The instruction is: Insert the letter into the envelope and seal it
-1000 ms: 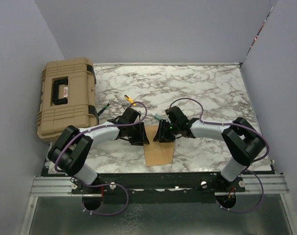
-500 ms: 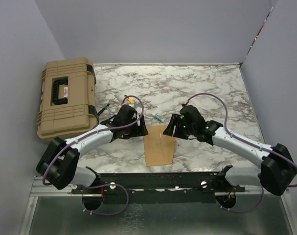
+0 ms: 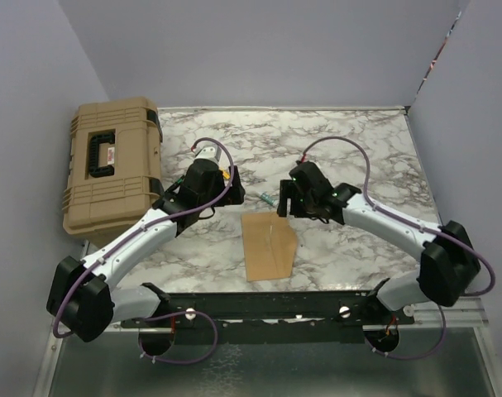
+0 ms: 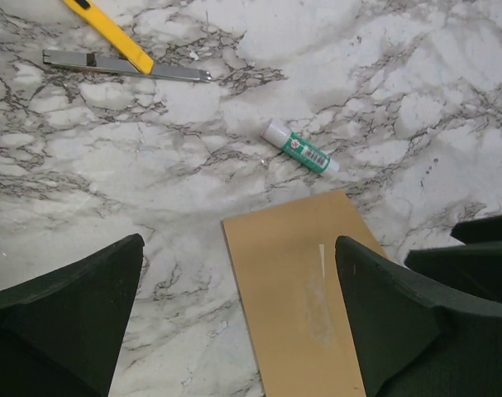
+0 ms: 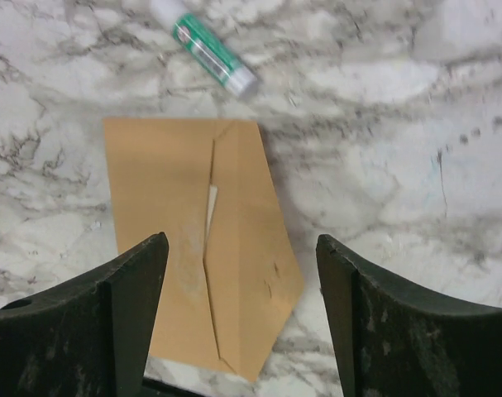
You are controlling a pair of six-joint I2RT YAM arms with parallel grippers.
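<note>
**Lying flat near two spread grippers: a tan envelope (image 4: 300, 314) on a marble table (image 4: 416, 74)**

Left wrist camera: the left gripper (image 4: 239, 241) hangs above the table, fingers spread wide with nothing between them. Below it shows the far end of the envelope, a pale scuff running along the paper. A green-and-white glue stick (image 4: 304, 153) lies on the marble just beyond that end, not touching it. A yellow utility knife (image 4: 110, 37) lies farther toward the far edge, a grey metal strip (image 4: 122, 64) beside it.

Right wrist camera: the right gripper (image 5: 242, 238) is likewise spread and empty, hanging by the envelope's far right corner. A seam runs the length of the paper with a thin pale sliver in it. The side toward the table's right edge comes to a shallow point. Whether the flap is stuck down cannot be told.

Top camera: the envelope lies close to the table's near edge, about midway between the left and right edges. Both grippers hang by its far end, one toward each corner, with the glue stick between them. A tan hard case (image 3: 110, 165) sits at the left edge, toward the far left corner.
</note>
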